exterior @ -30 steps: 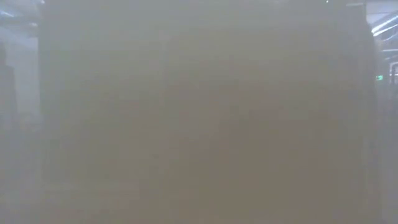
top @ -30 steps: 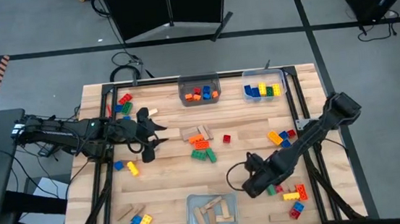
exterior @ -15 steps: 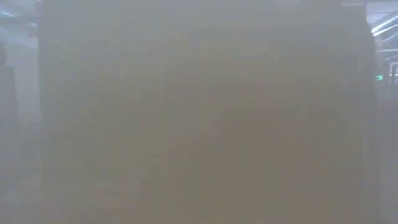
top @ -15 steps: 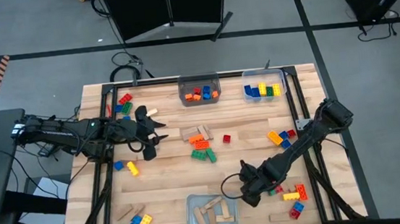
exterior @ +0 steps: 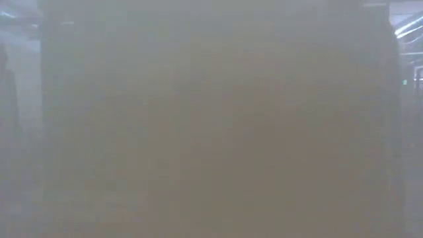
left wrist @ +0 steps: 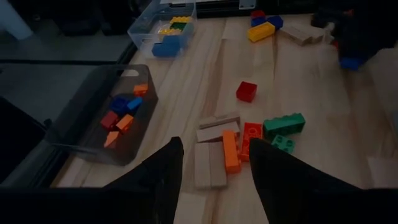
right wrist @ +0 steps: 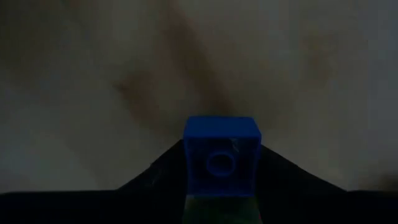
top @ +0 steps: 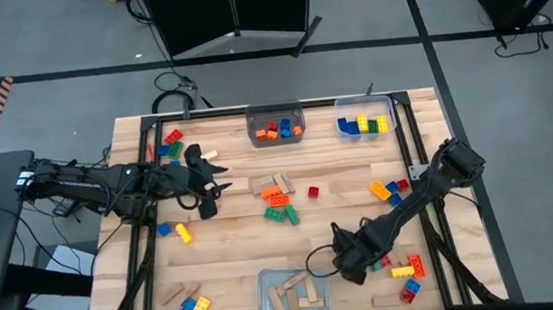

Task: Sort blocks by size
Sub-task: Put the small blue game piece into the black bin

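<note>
Studded bricks and tan wooden blocks lie scattered over the wooden table point(top: 236, 269): a red brick point(top: 313, 191), green and orange bricks point(top: 281, 211), and wooden blocks point(top: 273, 184) at the middle. My right gripper point(top: 351, 261) points down at the near right, shut on a small blue brick point(right wrist: 221, 163), which also shows in the left wrist view as the blue brick point(left wrist: 350, 62). My left gripper point(left wrist: 214, 180) hovers open at the left gripper point(top: 206, 188), short of the wooden blocks point(left wrist: 210, 163), with nothing between its fingers. My right gripper pinches the blue brick between its two fingers, one on each of two opposite sides point(right wrist: 186, 168). The fingers come from above, pointing down. The brick's face with a round ring point(right wrist: 219, 163) is turned up toward the wrist. Whether the brick rests on the table, I cannot tell.
A grey bin point(top: 275, 124) of small bricks and a clear bin point(top: 365, 123) of blue, yellow and green bricks stand at the far edge. A clear bin point(top: 292, 292) of wooden blocks sits at the near edge. Brick clusters lie at the right point(top: 390, 189), near right point(top: 407, 268) and near left point(top: 186, 308).
My right arm has sunk toward the table, its gripper drifting slightly toward the near left while the wrist rolled. The left arm has kept its place.
</note>
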Action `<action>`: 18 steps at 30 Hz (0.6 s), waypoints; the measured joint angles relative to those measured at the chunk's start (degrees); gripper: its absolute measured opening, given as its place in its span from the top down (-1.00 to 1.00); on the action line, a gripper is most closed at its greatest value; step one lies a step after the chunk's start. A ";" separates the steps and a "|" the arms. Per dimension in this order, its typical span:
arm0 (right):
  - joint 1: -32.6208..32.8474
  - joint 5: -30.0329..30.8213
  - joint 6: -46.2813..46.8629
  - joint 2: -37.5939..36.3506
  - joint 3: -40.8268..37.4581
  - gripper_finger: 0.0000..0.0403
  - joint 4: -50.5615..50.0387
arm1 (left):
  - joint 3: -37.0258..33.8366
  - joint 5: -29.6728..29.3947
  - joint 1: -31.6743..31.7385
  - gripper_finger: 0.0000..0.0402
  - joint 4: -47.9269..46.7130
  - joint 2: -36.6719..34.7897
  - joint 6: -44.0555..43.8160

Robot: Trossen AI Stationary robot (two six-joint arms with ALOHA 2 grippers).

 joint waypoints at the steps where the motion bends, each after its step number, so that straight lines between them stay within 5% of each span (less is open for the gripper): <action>1: -0.59 1.07 -1.69 -1.16 -0.04 0.25 -1.92 | 0.01 0.00 0.00 0.05 0.24 0.01 0.00; 9: -10.99 8.80 -16.97 -11.02 -0.02 0.25 -10.32 | -0.01 -0.17 0.00 0.05 5.03 -0.01 0.00; 18: -34.50 10.18 -31.94 -20.72 2.42 0.25 -4.57 | 0.00 -0.17 0.00 0.05 10.66 -0.01 -0.02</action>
